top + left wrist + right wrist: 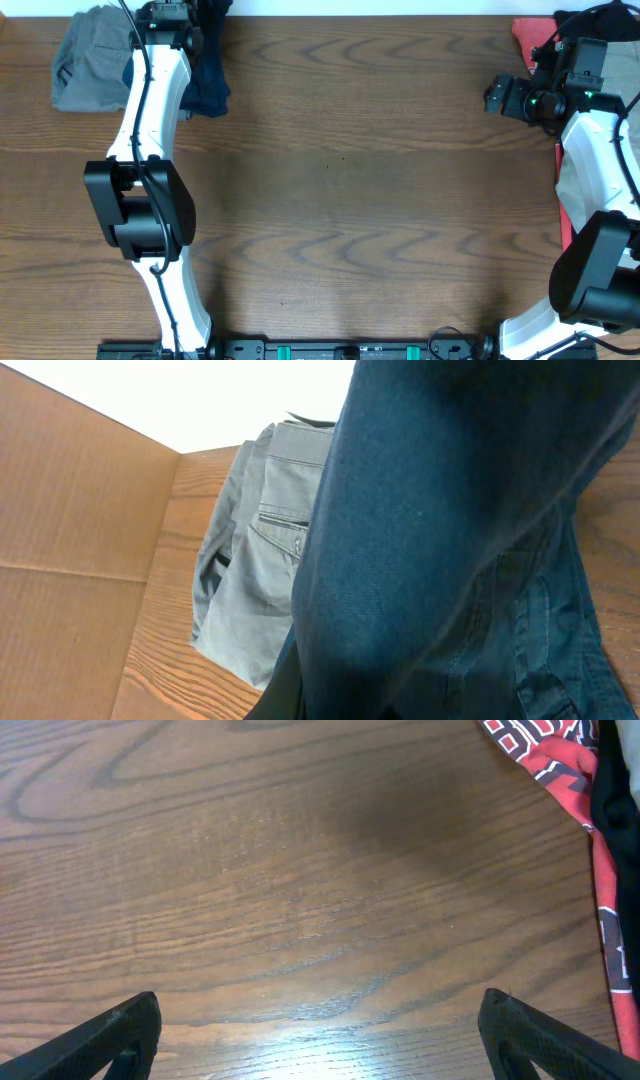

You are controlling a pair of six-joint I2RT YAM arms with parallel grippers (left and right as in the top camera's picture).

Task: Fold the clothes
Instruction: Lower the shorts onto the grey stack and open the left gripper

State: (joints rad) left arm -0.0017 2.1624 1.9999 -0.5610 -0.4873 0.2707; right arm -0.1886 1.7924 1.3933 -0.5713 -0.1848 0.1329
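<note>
The dark navy blue shorts lie at the back left of the table, next to the folded grey shorts. My left gripper is over the navy shorts' top edge. In the left wrist view the navy cloth rises close in front of the camera and hides the fingers; it looks held. The grey shorts show behind it. My right gripper is open and empty over bare wood.
A red printed garment lies at the back right corner, also in the right wrist view with a black cloth beside it. A pale cloth lies under the right arm. A cardboard wall stands left of the grey shorts.
</note>
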